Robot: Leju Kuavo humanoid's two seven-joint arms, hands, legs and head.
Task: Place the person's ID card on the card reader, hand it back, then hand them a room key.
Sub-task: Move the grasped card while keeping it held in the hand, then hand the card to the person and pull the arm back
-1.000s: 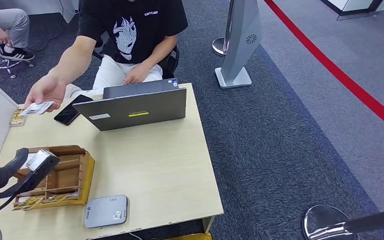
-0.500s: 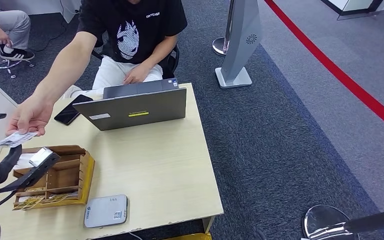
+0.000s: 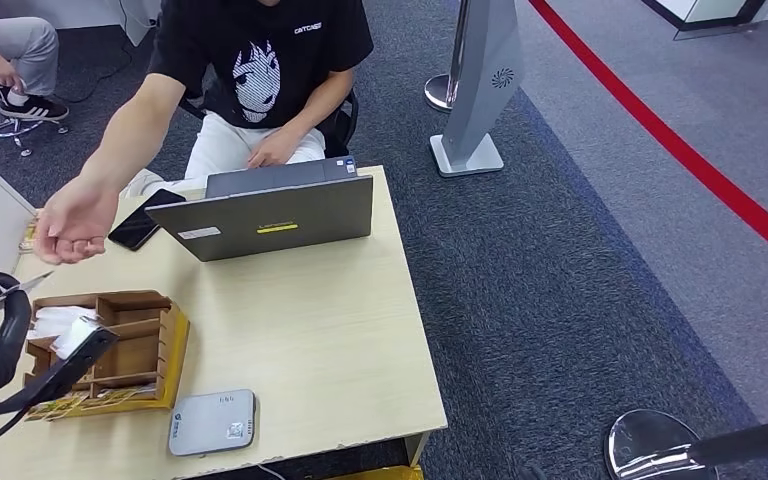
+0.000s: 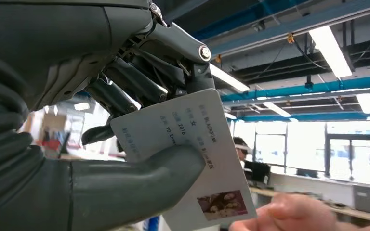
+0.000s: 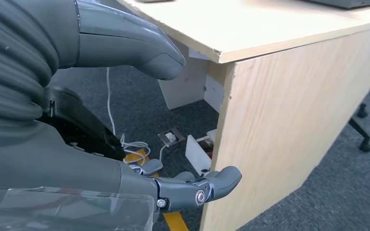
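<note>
Nearest, the right hand (image 5: 173,187) hung beside the table (image 5: 270,120), fingers apart, holding nothing. On the table lay the card reader (image 3: 213,422) and, further left, the wooden organiser (image 3: 130,350). The left hand (image 4: 139,144) pinched the ID card (image 4: 192,159) between thumb and fingers. Beyond, the person's hand (image 3: 72,225) hovered near the laptop (image 3: 275,218).

Pale matt wood-grain table (image 3: 310,330), glossy plastic ID card (image 4: 192,159), matt grey ribbed left hand (image 4: 77,144), rough carpet floor (image 3: 580,250)
</note>
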